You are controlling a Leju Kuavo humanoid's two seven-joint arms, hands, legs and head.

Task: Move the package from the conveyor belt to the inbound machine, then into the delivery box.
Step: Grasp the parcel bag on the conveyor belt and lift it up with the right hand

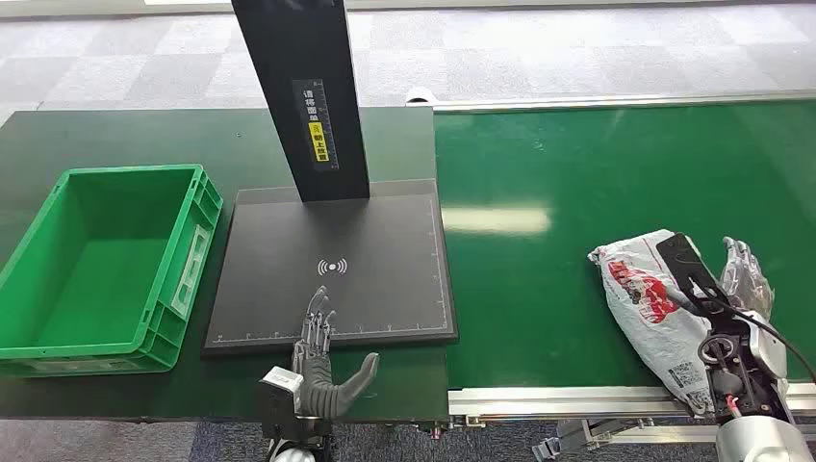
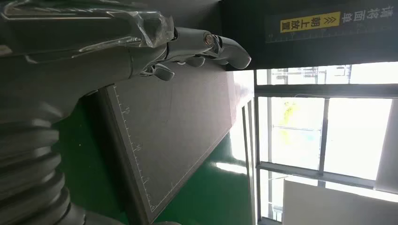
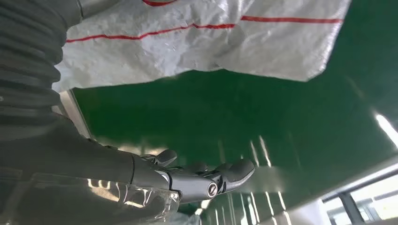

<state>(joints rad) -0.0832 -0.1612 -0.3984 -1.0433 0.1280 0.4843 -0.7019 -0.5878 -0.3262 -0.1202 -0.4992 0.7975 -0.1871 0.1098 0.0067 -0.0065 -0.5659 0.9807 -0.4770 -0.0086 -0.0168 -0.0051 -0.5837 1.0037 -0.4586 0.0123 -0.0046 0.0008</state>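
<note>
The package (image 1: 654, 298) lies on the green conveyor belt (image 1: 577, 183), on the right. My right hand (image 1: 746, 274) is beside it, fingers apart, holding nothing. My left hand (image 1: 322, 361) waits open near the black inbound machine (image 1: 385, 279). The green delivery box (image 1: 58, 279) is empty. Nothing is moved yet.

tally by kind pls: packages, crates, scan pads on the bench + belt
Packages: 1, the white package on the belt
Crates: 1, the green crate
Scan pads: 1, the black pad
Total: 3
</note>
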